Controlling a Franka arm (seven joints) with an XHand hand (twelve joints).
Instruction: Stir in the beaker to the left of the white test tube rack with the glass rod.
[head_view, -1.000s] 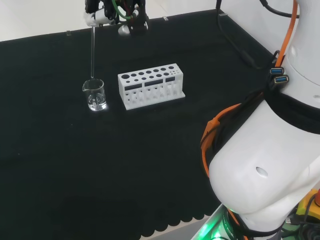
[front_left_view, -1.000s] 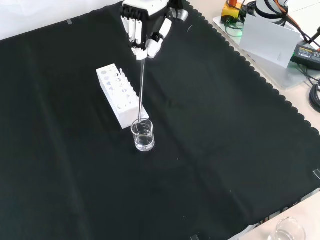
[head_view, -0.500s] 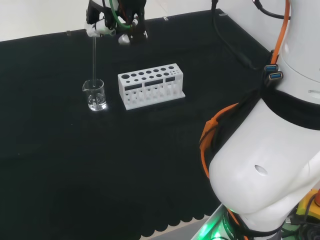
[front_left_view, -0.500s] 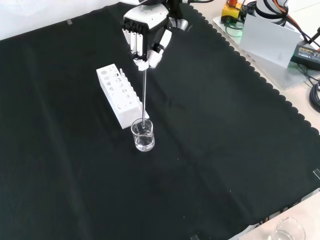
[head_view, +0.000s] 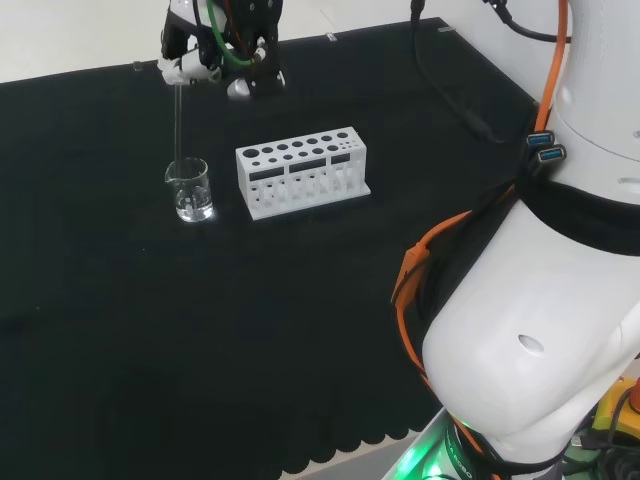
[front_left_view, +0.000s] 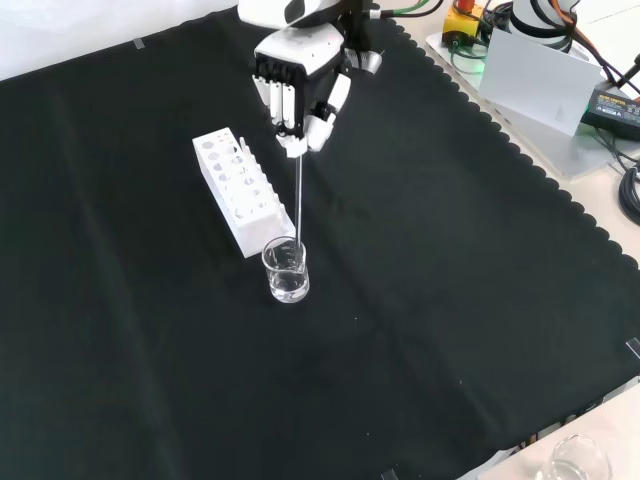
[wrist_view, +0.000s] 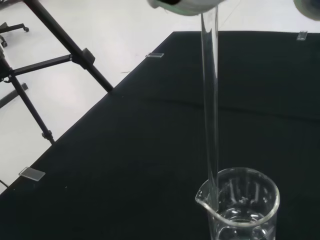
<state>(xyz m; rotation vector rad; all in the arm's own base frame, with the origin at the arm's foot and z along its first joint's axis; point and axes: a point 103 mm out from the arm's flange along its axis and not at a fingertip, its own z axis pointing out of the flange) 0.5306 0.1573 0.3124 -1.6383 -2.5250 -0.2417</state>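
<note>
Clear glossy glass rod (wrist_view: 210, 100) and beaker (wrist_view: 243, 202) (smooth) on matt black cloth (front_left_view: 450, 300).

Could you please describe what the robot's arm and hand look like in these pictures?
The arm has big, smooth, rounded white links with black bands between them, and orange and black cables along its side. The hand is white and black, with green and red wires by its wrist.

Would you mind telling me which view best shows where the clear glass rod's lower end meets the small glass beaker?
The wrist view: the clear glass rod runs close-up to the small glass beaker rim by its spout. Head and front views show it thin, reaching the beaker from the hand.
</note>
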